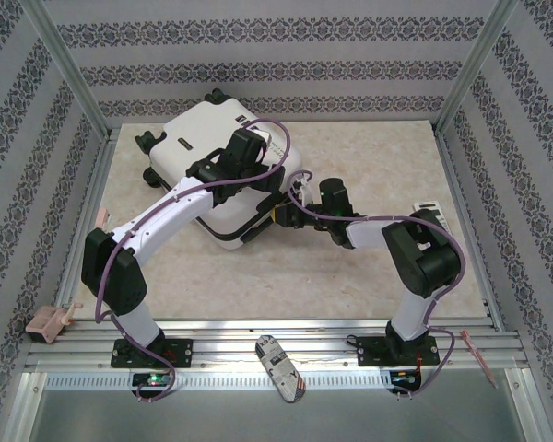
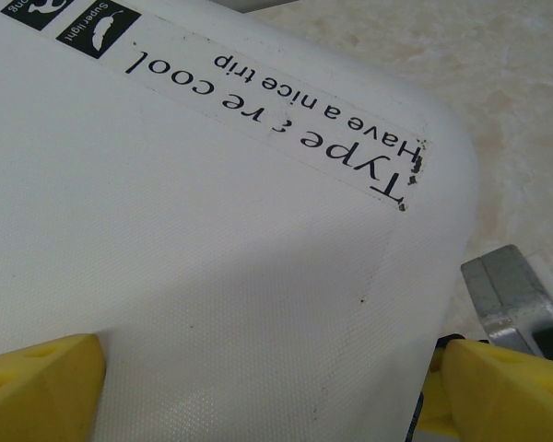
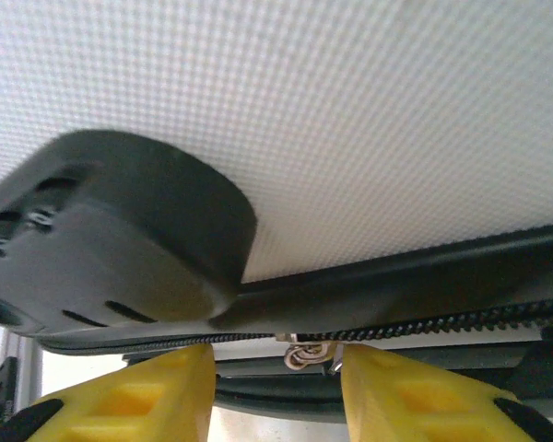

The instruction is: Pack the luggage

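Suitcase: white suitcase (image 1: 198,138) lies flat on the table (image 1: 350,267), far left of centre, shell side up.
In the way: the left arm reaches across the shell from the near left, and the right arm comes in low from the right to the case's near right edge.
Left tool (image 2: 267,396): jaws spread wide just above the white shell, holding nothing.
Right tool (image 3: 276,396): jaws partly apart, one each side of the zipper pull (image 3: 304,352), not closed on it.
Nearby: pink piece (image 1: 46,322) on the near left rail; dark and white object (image 1: 281,368) between the arm bases.
Left wrist view: printed strip (image 2: 286,106) reading "Have a nice trip"; metal block (image 2: 516,295) beside the right fingertip.
Right wrist view: black combination lock and zipper teeth (image 3: 461,318) under the shell.
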